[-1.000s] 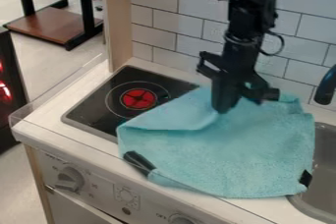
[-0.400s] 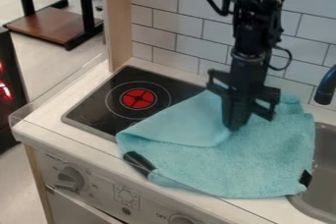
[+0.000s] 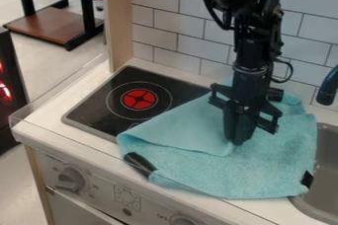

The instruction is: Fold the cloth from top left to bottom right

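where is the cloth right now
In the camera view, the cloth lies on the counter under the hand, between the stove on the left and the sink on the right.

A: What's the gripper (image 3: 238,141) doing?
B: Pointing down, pinching the folded flap's (image 3: 185,130) tip.
A: And the cloth (image 3: 274,172)?
B: Lying part-folded on the counter (image 3: 47,123), overlapping the cooktop (image 3: 96,108), one side bordering the sink (image 3: 324,169).
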Robot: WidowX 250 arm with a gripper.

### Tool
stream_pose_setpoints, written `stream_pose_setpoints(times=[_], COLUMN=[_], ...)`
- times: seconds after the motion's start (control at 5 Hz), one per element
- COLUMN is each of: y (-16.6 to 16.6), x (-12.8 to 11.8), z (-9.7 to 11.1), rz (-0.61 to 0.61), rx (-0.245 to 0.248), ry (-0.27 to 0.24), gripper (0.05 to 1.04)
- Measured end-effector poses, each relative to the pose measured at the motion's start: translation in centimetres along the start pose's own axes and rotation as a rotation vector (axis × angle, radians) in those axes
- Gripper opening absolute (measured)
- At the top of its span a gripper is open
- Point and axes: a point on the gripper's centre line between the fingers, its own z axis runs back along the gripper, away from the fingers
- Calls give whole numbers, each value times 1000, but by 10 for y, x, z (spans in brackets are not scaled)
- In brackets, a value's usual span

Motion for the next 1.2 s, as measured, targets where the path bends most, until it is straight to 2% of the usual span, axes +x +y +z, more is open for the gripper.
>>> stream_pose_setpoints(times=[0.2,0.4,0.6,0.8,1.2], y=[2,2,2,0,-6], x=[1,0,-2,0,1], z=[0,0,0,18,51], rz=[15,20,22,20,36], rx=[12,14,16,12,-25], ry=[-3,-3,0,-46,-120], gripper=[506,822,1017,1007,999])
